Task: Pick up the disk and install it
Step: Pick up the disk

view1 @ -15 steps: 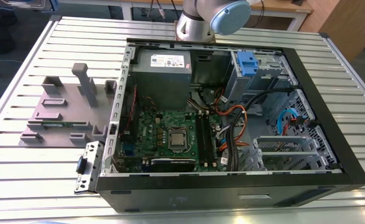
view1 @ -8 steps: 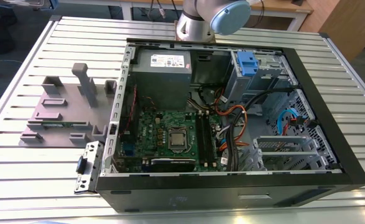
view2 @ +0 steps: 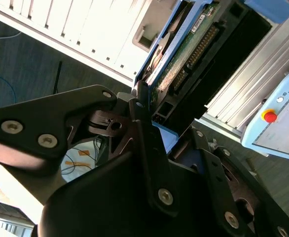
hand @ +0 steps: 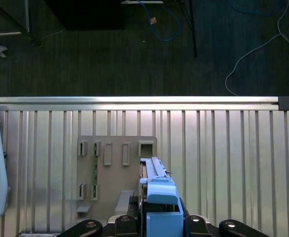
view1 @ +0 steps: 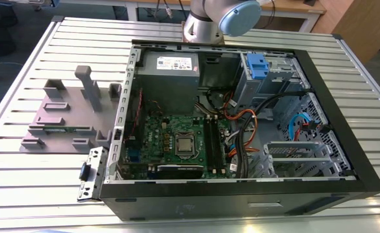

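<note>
Since the gripper (view2: 154,116) is pinching the disk (view2: 184,49) by one end, its blue bracket and green circuit board standing out past the jaws in the second wrist view, the pick-up looks done and the carry is the step in hand. Beyond it in the first wrist view lie the grey fixture (hand: 116,168) and the slatted desk (hand: 223,148), apart from the disk. Farther off, the open computer case (view1: 345,145) shows its drive bay (view1: 271,73); seating the disk there would, I judge, call for squaring the bracket to that bay.
</note>
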Tool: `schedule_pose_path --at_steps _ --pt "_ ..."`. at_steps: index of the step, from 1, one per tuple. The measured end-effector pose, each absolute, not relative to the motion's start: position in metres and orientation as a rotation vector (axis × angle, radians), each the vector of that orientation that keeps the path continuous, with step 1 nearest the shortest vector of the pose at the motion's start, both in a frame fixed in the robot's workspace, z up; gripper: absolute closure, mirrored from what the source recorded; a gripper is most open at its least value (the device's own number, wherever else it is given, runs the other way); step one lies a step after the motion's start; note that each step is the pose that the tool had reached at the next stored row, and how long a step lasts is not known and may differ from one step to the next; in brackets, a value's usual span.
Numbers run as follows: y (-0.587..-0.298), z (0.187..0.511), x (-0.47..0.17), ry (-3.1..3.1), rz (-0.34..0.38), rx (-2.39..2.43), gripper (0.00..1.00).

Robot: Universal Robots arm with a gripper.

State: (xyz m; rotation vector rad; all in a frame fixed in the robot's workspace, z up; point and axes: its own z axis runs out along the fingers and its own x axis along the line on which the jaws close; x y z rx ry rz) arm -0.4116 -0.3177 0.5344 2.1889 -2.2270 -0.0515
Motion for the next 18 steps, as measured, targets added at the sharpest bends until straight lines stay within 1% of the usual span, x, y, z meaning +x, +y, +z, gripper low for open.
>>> schedule_pose_path --at_steps 18 --pt "-0.3177 0.5441 -0.4116 -2.227 -0.052 2.189 0.63"
